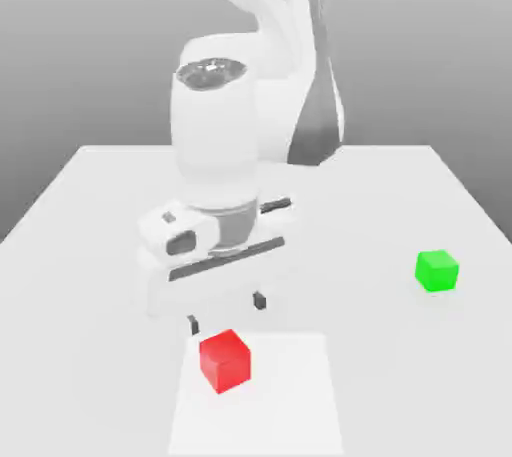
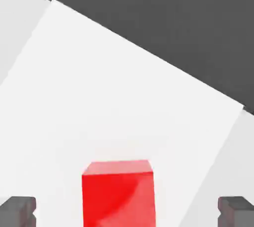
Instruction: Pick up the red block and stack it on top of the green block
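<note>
Hand view: the red block point(image 2: 118, 191) is being framed between the wide-open, empty claw point(image 2: 127, 211); centring is advised before closing.

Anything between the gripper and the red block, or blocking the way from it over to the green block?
Nothing visible. The open gripper hangs just behind the red block, with no object between them. The table between the red block and the green block, toward the exterior view's right, looks bare.
</note>
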Controlling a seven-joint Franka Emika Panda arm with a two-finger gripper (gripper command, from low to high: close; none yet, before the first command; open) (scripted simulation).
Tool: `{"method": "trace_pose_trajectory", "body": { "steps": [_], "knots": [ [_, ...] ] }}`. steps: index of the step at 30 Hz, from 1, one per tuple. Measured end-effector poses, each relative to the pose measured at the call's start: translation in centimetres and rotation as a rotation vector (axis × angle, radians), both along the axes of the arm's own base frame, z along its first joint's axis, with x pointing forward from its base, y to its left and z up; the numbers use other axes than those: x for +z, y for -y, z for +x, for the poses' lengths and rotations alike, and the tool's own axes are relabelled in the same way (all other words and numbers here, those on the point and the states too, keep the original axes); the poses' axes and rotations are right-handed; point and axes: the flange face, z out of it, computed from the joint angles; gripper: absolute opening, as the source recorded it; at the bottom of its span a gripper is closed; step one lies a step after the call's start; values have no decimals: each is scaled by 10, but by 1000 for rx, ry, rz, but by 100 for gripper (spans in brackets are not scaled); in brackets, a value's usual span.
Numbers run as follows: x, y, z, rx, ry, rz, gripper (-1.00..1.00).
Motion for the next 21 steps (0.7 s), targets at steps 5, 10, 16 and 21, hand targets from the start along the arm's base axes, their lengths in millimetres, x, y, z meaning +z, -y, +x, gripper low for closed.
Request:
{"method": "trace_pose_trajectory", "body": {
  "steps": [5, 10, 16, 21],
  "knots": [
    [-27, -3, 2, 19, -1, -4, 0],
    [-58, -4, -2, 16, -7, -4, 0],
    [-63, -4, -3, 15, -11, -3, -100],
    [-46, -3, 0, 18, -4, -4, -100]
  ]
}}
